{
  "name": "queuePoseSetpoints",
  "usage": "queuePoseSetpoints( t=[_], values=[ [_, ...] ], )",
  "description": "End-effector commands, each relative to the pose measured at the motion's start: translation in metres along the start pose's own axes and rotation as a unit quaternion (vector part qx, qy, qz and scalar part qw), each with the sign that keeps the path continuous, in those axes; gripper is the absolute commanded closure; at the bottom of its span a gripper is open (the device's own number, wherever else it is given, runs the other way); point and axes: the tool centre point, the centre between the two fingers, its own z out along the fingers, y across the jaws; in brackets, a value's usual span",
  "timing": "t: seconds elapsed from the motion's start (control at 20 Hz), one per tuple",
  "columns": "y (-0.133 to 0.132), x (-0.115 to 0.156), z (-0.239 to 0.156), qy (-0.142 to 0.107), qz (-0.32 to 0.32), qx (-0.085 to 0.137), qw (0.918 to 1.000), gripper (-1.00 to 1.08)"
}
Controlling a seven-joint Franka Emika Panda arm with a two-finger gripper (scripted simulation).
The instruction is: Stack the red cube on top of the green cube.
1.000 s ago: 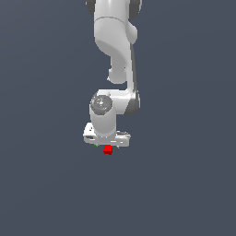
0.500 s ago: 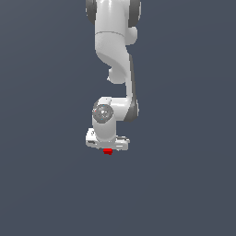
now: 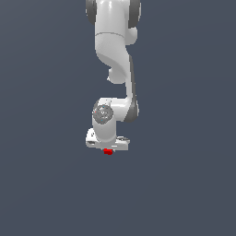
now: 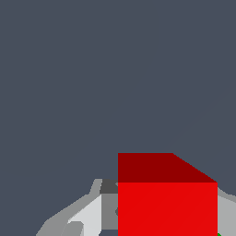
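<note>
Lowered over the red cube (image 3: 108,151) since a second ago, gripper (image 4: 138,216) fingers straddling it, closure unclear; grasp apparently imminent.

The white arm (image 3: 114,69) reaches straight down from the top edge, its gripper (image 3: 108,146) low over the dark desk (image 3: 184,184). The red cube (image 3: 108,151) shows just beneath (only partly visible, fingers hidden).

Plain grey floor (image 3: 46,184), red cube (image 3: 108,151) low.
</note>
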Motion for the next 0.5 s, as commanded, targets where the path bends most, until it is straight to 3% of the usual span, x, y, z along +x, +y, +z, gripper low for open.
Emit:
queuePoseSetpoints(
  t=[0.0,0.45],
  values=[
    [0.0,0.0,0.0,0.0,0.0,0.0,1.0,1.08],
    [0.0,-0.001,-0.015,0.0,0.0,0.0,1.0,1.08]
  ],
)
